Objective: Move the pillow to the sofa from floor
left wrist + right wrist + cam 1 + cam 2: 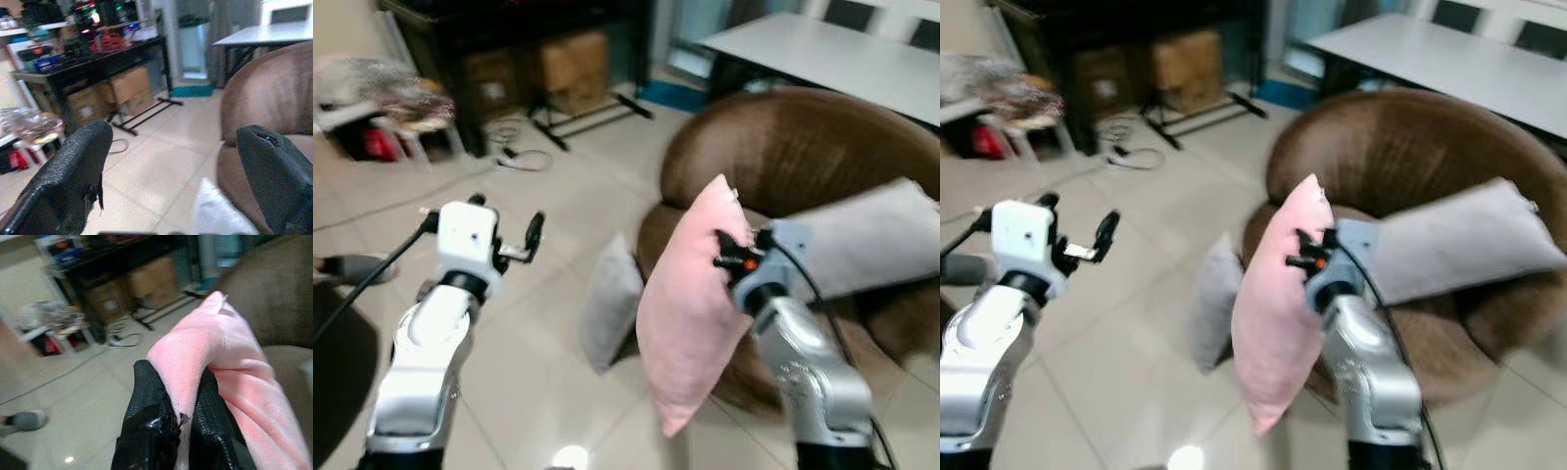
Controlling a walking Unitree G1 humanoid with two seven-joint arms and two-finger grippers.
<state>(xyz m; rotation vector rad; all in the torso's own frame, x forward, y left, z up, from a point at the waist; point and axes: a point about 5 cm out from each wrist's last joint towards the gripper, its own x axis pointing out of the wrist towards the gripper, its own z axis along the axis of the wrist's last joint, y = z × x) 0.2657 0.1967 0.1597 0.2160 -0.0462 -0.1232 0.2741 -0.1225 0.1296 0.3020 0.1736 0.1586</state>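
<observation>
A pink pillow hangs upright in the air in front of the round brown sofa. My right gripper is shut on its upper edge; in the right wrist view the black fingers pinch the pink fabric. A grey pillow leans on the floor against the sofa's base. Another grey pillow lies on the sofa seat. My left gripper is raised over the tiled floor to the left, open, with nothing between its fingers.
A dark desk with cardboard boxes underneath stands at the back. Cables lie on the floor near it. A white table is behind the sofa. A person's shoe rests at the far left. Clutter sits at the back left.
</observation>
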